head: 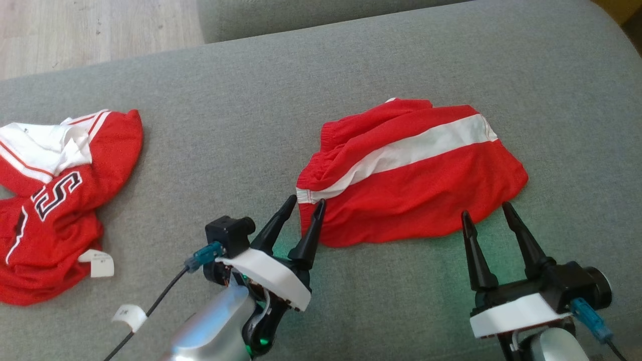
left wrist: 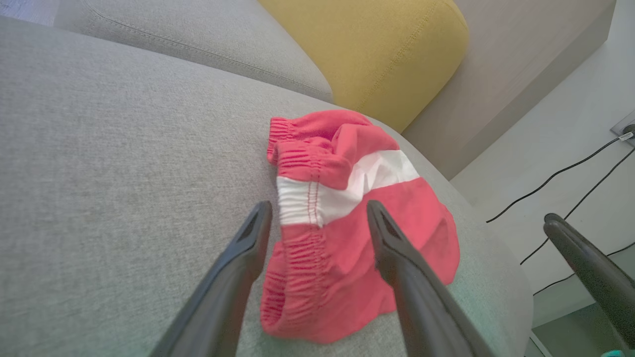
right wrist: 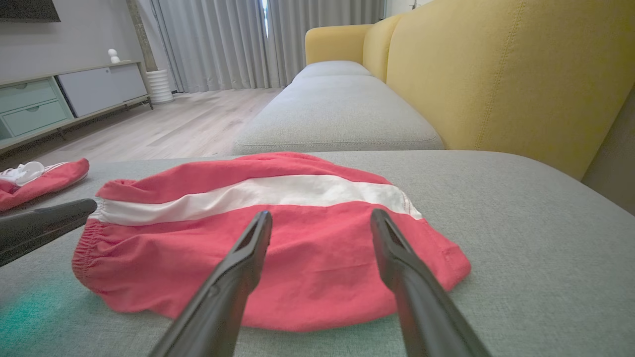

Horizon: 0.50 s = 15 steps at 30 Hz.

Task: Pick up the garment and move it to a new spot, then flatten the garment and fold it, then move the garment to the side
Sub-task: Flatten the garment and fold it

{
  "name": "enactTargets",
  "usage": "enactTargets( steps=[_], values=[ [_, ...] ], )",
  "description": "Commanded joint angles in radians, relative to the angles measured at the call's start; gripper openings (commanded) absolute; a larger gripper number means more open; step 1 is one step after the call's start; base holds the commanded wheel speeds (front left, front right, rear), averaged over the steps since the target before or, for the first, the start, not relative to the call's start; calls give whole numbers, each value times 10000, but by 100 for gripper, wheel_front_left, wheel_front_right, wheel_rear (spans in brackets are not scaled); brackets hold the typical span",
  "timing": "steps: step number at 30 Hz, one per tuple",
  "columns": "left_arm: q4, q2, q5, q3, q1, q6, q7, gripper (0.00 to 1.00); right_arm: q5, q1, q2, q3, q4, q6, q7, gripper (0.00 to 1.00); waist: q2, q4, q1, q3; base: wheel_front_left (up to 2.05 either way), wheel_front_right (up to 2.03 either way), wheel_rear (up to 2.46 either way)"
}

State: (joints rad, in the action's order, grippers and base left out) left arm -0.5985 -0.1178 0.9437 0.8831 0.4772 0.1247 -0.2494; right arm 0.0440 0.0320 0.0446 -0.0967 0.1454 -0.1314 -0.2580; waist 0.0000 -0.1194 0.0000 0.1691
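Open and empty, left tool (head: 307, 199) and right tool (head: 485, 208) flank the shorts (head: 411, 170) at eight and five o'clock; flattening, folding look undone.

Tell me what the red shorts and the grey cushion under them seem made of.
Red shorts: thin, matte cloth, likely light sports polyester; soft wrinkles, gathered elastic waistband. Grey cushion: matte woven upholstery fabric; a flecked weave shows up close.

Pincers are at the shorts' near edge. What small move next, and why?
Probably close just the left pincer on the shorts: the left pincer stands open at the waistband, the right pincer open at the other end, nothing held yet.
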Motion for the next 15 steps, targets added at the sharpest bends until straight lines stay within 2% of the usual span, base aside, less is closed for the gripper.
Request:
enactTargets(
  steps=[1,2,5,8,11,15],
  values=[
    [247,-110,19,-304,326,59,-123,100,40,-162,56,-278,-308,7,-38,100,0,-5,0,10,0,0,0],
    [257,-110,14,-314,314,59,-123,94,49,-157,56,-279,-304,7,-38,100,0,-4,0,8,0,0,0],
    [293,-132,59,-274,274,59,-123,49,82,-130,56,-280,-285,7,-38,100,0,-19,0,-8,0,0,0],
    [383,-166,172,-177,252,59,-123,29,111,-125,56,-295,-258,7,-38,100,0,-53,0,-34,0,0,0],
    [464,-188,302,-38,252,59,-123,0,125,-127,56,-278,-257,7,-38,100,0,-69,0,-55,0,0,0],
    [583,-231,516,261,261,59,-123,0,89,-99,56,-244,-260,7,-38,100,0,-56,0,-80,0,0,0]
  ],
)
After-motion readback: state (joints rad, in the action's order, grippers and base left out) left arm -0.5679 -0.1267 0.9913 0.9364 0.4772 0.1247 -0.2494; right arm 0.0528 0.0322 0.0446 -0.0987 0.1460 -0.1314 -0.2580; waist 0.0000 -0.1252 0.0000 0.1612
